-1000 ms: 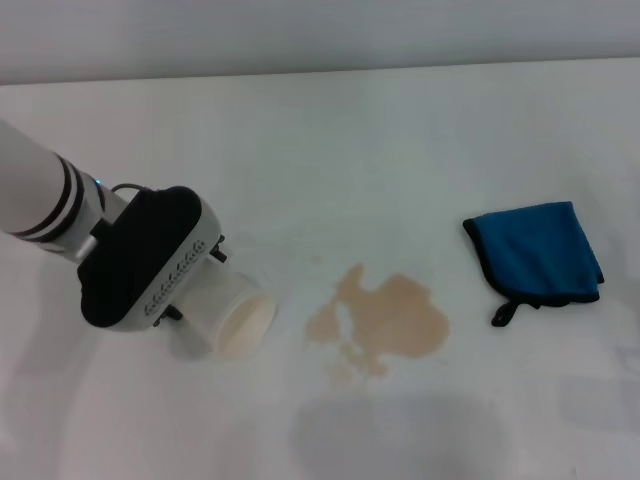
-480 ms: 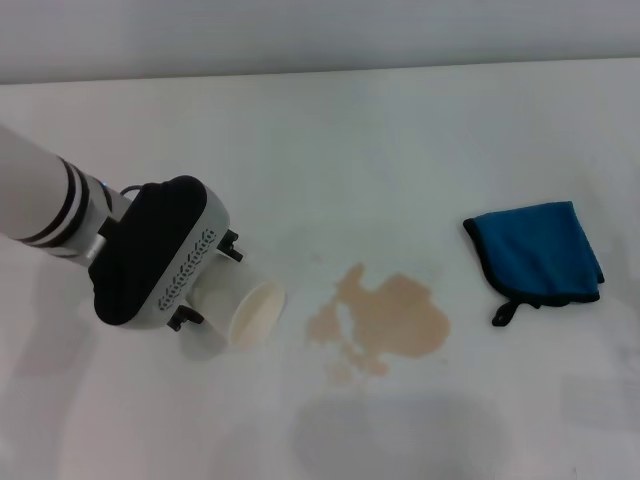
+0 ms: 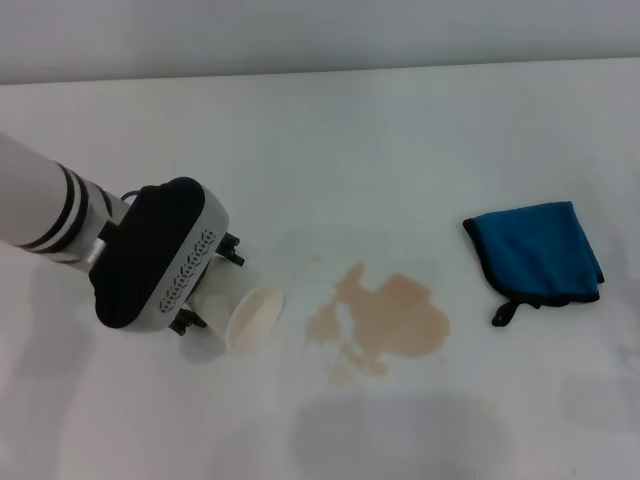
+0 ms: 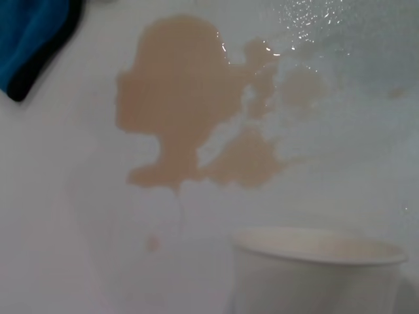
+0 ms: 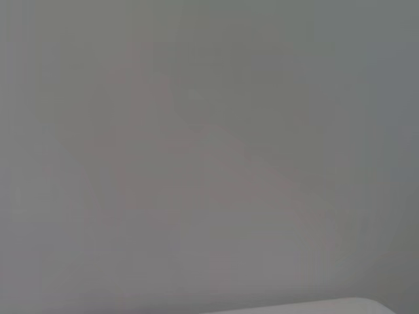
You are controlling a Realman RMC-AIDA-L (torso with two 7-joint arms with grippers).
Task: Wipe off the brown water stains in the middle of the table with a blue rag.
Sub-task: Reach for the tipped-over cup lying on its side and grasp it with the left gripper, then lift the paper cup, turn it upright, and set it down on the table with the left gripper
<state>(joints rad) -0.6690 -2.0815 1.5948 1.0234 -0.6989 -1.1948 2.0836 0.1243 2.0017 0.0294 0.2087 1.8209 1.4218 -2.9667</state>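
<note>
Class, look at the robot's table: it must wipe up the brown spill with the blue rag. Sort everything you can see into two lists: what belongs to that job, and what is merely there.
Belongs to the job:
- brown water stains, mid-table
- blue rag, lying right of the stains, untouched
- table

Merely there:
- white paper cup, tilted, held in the left gripper left of the stains

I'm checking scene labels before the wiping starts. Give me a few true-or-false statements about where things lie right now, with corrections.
1. The blue rag lies on the brown water stains. False: it lies apart, on the robot's right of them.
2. The left claw holds a white paper cup tipped toward the stains. True.
3. The stains are already wiped off the table. False: they are there.
4. The right claw grips the rag. False: nothing touches the rag.
</note>
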